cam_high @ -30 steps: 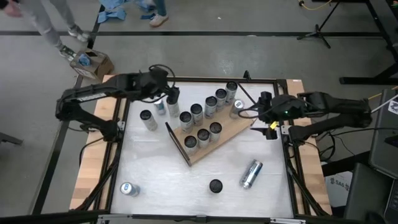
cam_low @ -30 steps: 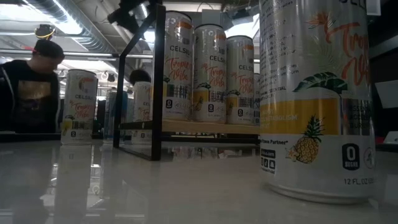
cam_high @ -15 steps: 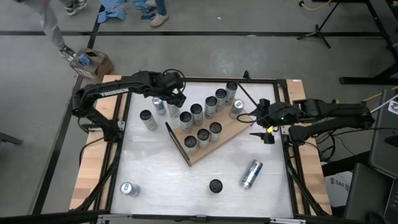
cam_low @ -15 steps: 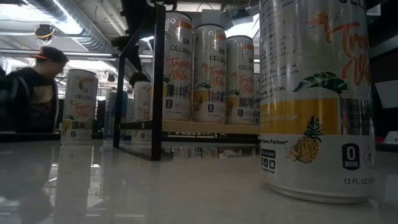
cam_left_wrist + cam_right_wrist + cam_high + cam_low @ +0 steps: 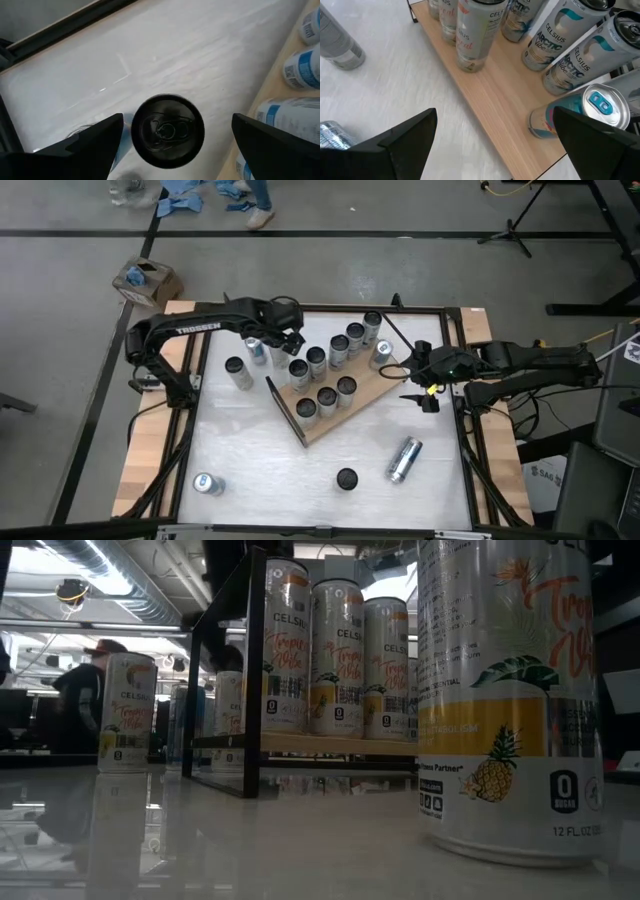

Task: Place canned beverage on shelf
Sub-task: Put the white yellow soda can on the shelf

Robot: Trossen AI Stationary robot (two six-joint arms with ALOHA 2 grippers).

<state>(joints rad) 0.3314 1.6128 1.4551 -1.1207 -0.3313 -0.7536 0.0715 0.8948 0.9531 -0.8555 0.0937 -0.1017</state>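
White tabletop (image 5: 250, 450) carries the light-brown wooden shelf (image 5: 375, 392); left gripper (image 5: 283, 338) hangs released over a black-topped can (image 5: 167, 130) near the far edge, right gripper (image 5: 413, 370) released beside the shelf

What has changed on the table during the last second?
The left end effector moved right, from the table's left rear toward the shelf, and now hangs open above a dark-topped can. The right end effector lowered slightly, open. The cans and the shelf stayed where they were.

Fifteen cans (image 5: 316, 360), one shelf (image 5: 372, 393)
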